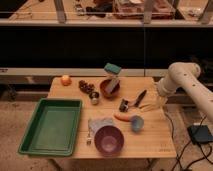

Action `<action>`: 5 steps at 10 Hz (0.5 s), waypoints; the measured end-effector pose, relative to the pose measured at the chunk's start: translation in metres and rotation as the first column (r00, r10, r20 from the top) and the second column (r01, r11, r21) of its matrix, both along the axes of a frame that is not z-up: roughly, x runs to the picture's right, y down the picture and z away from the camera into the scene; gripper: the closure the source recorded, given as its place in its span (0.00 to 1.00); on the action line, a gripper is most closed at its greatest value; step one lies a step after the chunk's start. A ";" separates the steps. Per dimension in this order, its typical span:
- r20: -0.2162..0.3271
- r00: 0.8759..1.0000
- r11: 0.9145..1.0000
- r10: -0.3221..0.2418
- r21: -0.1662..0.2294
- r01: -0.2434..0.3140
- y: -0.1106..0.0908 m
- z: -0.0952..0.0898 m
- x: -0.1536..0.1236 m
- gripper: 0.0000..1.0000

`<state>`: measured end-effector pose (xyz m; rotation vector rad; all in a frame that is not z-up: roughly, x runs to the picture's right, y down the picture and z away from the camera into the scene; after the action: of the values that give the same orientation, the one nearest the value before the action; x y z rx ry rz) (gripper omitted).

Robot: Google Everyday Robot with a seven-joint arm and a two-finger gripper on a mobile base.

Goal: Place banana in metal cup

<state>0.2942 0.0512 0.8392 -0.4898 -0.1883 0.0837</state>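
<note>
The banana [147,106] is a slim pale-yellow curve lying on the wooden table [155,142] near its right edge. The gripper [159,101] hangs from the white arm [176,79] at the right, just right of and slightly above the banana. The metal cup [94,97] is a tiny silver cylinder standing left of centre, in front of a dark grape cluster [85,86], well to the left of the banana and the gripper.
Between the banana and the cup stand a brown bowl [108,88] with a teal sponge [112,68] above it and a dark holder [124,104] with a black-handled tool [140,95]. In front lie a carrot [122,117], light blue cup [136,122], purple bowl [109,139], and green tray [52,125]. An orange fruit [65,79] sits at the back left.
</note>
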 end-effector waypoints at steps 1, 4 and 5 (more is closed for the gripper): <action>0.008 1.000 1.000 -0.001 -0.012 0.001 0.006 0.006 -0.003 0.20; 0.023 1.000 0.999 -0.006 -0.054 0.007 0.044 0.040 -0.005 0.20; 0.022 1.000 0.998 -0.011 -0.066 0.013 0.053 0.051 -0.007 0.20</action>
<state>0.2870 0.1039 0.8900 -0.5576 -0.2041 0.0729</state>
